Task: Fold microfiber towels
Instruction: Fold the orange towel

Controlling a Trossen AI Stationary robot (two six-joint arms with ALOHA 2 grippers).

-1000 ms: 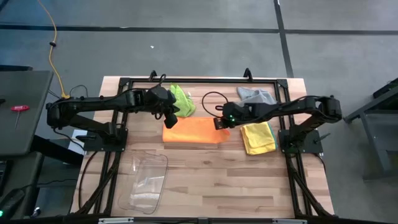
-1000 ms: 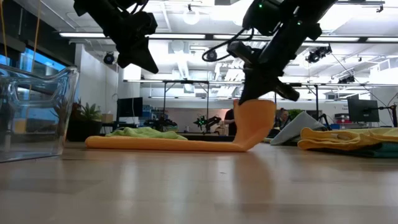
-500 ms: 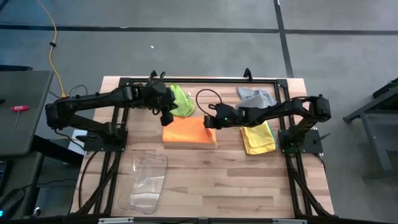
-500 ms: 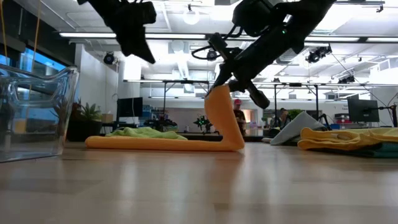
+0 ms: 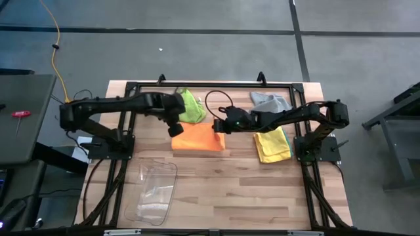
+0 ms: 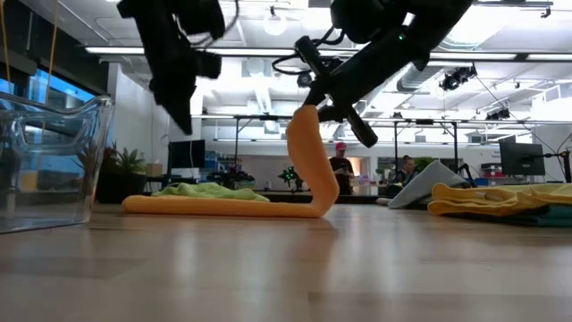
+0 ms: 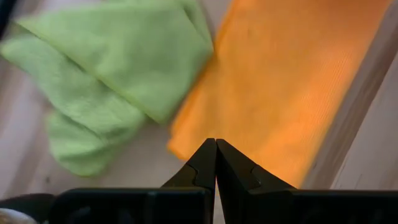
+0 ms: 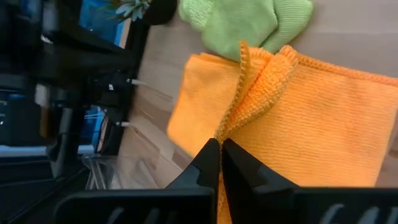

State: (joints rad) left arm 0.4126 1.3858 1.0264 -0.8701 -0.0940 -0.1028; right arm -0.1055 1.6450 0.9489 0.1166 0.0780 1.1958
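The orange towel (image 5: 195,139) lies mid-table, its left part flat on the wood and its right end raised. My right gripper (image 5: 220,125) is shut on that raised end (image 6: 308,134). My left gripper (image 6: 185,125) is shut with nothing in it and points down, hanging in the air over the orange towel's left end (image 7: 186,140). The lime green towel (image 5: 191,105) lies crumpled just behind it. A grey towel (image 5: 270,101) rests at the far right. A yellow towel (image 5: 272,144) lies right of centre, on top of a teal one. My right gripper pinches the orange towel's hemmed right edge (image 8: 241,102), gathered into a bunch between its two fingers. The fingers slant down from the table's right. The held end stands up in a curve (image 6: 313,170) that leans toward the left, while the rest lies flat on the table.
A clear plastic bin (image 5: 155,190) stands near the front left. Black frame rails (image 5: 197,84) run along the table's far edge and down both sides. Bare wood (image 5: 249,190) stretches across the front.
My right gripper has carried the orange towel's right end up and toward the table's left, so the raised flap now curls over the flat part, which has stayed put. My left gripper has tipped to point down and sunk toward the towel's left end.
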